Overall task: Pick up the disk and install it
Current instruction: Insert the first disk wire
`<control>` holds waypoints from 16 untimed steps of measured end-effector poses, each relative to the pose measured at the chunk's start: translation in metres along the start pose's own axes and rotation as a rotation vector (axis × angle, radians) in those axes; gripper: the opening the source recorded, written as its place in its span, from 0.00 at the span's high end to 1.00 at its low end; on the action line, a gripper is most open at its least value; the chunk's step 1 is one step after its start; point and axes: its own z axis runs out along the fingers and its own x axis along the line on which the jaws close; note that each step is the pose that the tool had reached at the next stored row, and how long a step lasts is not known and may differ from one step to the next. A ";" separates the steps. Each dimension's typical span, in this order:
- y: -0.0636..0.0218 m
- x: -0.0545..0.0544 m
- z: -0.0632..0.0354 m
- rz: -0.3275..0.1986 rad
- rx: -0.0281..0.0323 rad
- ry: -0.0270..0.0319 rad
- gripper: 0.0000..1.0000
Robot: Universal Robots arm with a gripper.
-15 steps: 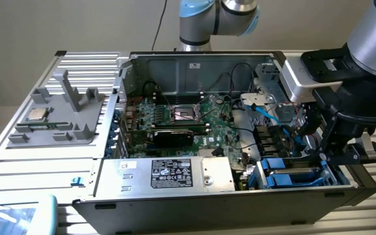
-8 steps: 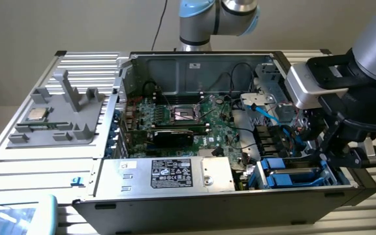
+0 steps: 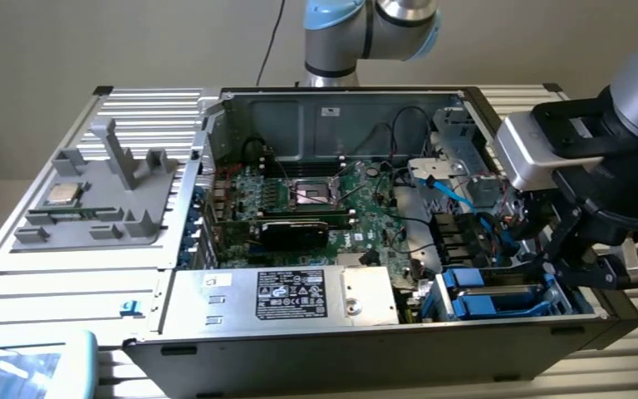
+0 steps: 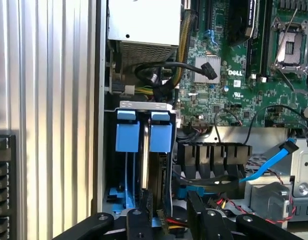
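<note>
The gripper [image 4: 166, 220] reaches down into the drive bay [image 3: 518, 293] at the corner of one open computer case [image 3: 296, 353]. Its two fingers [image 4: 139, 220] stand near one end of the disk, not on either side of it; whether they pinch anything or hang loose I cannot tell. The disk stands on edge in the bay, in one of two blue carriers [image 4: 128, 135] set side by side. Just beside the bay runs a row of four black plugs [image 4: 214, 155] and one flat blue cable [image 4: 269, 162]. Farther in lies one motherboard [image 3: 331, 208] with one open processor socket [image 3: 316, 193], and one silver box [image 3: 296, 295] with a black label. The case sits on a slatted desk [image 3: 76, 283], where one grey fixture [image 3: 97, 199] holds one small square chip [image 3: 62, 194].
</note>
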 end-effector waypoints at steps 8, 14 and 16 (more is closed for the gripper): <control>-0.0096 0.006 -0.0003 0.009 -0.0482 -0.0104 0.60; -0.0147 0.007 -0.0014 0.016 -0.0931 -0.0243 0.60; -0.0169 0.008 -0.0020 0.019 -0.1071 -0.0302 0.60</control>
